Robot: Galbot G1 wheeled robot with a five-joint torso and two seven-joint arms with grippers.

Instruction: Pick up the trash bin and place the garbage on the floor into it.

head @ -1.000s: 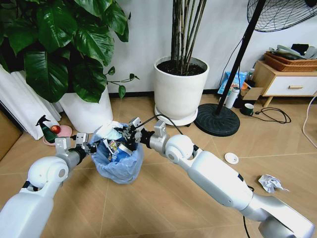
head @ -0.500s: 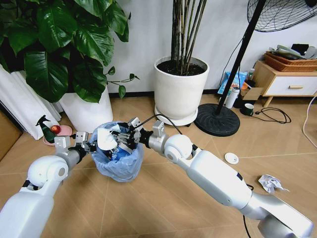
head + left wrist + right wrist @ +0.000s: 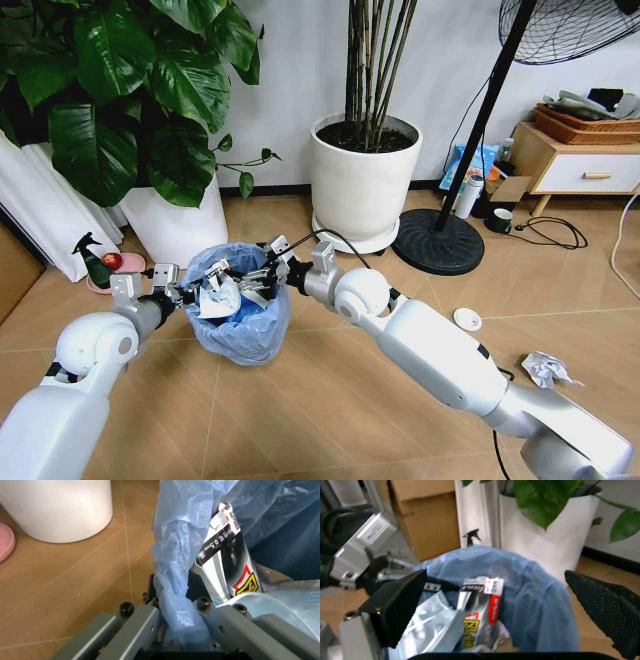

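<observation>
Trash bin (image 3: 238, 318) sits low on the floor (image 3: 330, 400) right in front of you, between both arms: small round shape, lined with crinkly light blue plastic. Your left gripper (image 3: 183, 295) is at the near-left rim; in the left wrist view its grey metal fingers (image 3: 137, 624) are clamped together on a bunched fold of the blue bag, so it holds the bin by the liner. Your right gripper (image 3: 240, 278) hangs over the bin mouth with jaws spread wide; the right wrist view shows both black textured pads (image 3: 402, 605) far apart and nothing between them. Inside the bin: a glossy black-and-white wrapper (image 3: 479, 607) with red and yellow print standing on edge, and a pale blue pleated mask-like piece (image 3: 427, 624) beside it. Still on the floor to your right: a crumpled white paper ball (image 3: 545, 368) near the right arm, and a small white disc (image 3: 467, 319) further out. Behind the bin stand two large smooth white plant pots (image 3: 365, 180); a green spray bottle (image 3: 95, 262) sits at far left, and a black fan base (image 3: 438, 241) is beyond the disc.
</observation>
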